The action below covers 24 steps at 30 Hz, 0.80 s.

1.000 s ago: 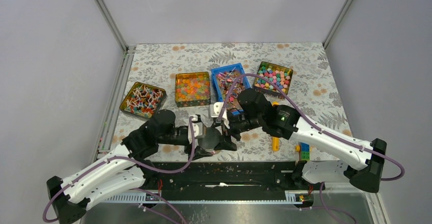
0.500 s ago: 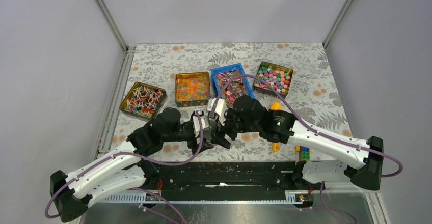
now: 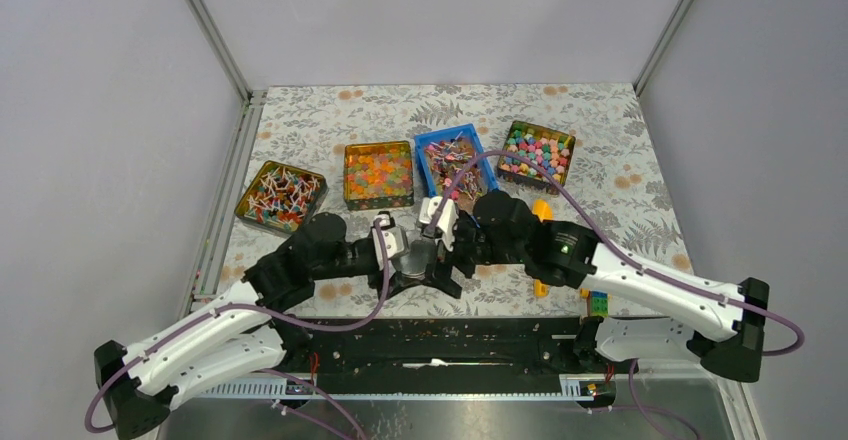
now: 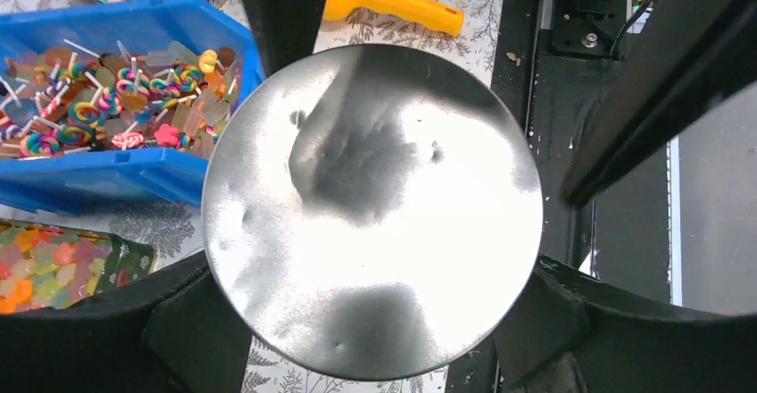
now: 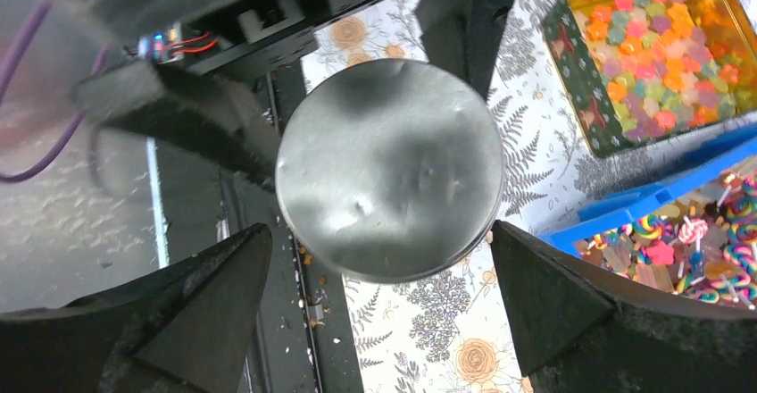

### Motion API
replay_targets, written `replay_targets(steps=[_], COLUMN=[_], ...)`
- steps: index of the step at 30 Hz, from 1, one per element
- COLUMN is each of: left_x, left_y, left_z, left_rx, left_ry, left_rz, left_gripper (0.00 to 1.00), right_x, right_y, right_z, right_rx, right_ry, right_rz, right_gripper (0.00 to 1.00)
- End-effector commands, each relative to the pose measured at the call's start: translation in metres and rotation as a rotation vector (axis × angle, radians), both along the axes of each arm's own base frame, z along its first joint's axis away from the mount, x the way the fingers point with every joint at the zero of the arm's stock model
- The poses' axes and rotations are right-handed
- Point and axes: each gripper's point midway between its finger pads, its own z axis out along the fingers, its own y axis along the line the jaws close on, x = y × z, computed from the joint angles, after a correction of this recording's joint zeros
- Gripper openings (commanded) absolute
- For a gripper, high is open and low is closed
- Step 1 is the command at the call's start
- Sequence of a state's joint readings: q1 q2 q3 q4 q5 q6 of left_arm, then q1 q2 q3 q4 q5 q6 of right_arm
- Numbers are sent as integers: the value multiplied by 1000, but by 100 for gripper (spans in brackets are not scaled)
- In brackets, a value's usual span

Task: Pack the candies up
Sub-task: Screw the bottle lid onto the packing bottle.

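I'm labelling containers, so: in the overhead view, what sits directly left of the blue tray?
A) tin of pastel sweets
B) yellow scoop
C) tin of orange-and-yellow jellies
C: the tin of orange-and-yellow jellies lies beside the blue tray, on its left.

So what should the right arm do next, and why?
Probably draw the right end effector back from the silver disc. Its jaws stand open around the disc, while the left end effector grips it by the rim, so the disc looks handed over.
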<state>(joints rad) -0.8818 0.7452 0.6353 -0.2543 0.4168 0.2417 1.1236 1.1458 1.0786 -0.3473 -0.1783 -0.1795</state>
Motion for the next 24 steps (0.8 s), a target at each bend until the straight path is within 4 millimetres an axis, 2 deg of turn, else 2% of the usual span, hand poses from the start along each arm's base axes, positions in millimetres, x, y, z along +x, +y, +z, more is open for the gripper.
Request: replay_targets(steps=[1, 8, 13, 17, 24], left_x=[-9, -36, -50, -55, -57], left_y=[-4, -4, -10, -13, -14], left_z=[43, 37, 39, 42, 44], left_rx=[-98, -94, -115, -123, -130], left_ry=[-125, -104, -74, -60, -44], left_rz=[-88, -231, -321, -358, -371], left_gripper=[41, 41, 40, 40, 40], right_x=[-16, -23, -30, -37, -43], right_y=[-15, -34, -27, -15, -5], right_z=[22, 47, 60, 59, 44], right_rx=[27, 67, 114, 122, 89], right_ry=[-63, -91, -61, -14, 58], right_rz=[149, 274, 378, 458, 552], right_gripper=[100, 100, 100, 100, 100])
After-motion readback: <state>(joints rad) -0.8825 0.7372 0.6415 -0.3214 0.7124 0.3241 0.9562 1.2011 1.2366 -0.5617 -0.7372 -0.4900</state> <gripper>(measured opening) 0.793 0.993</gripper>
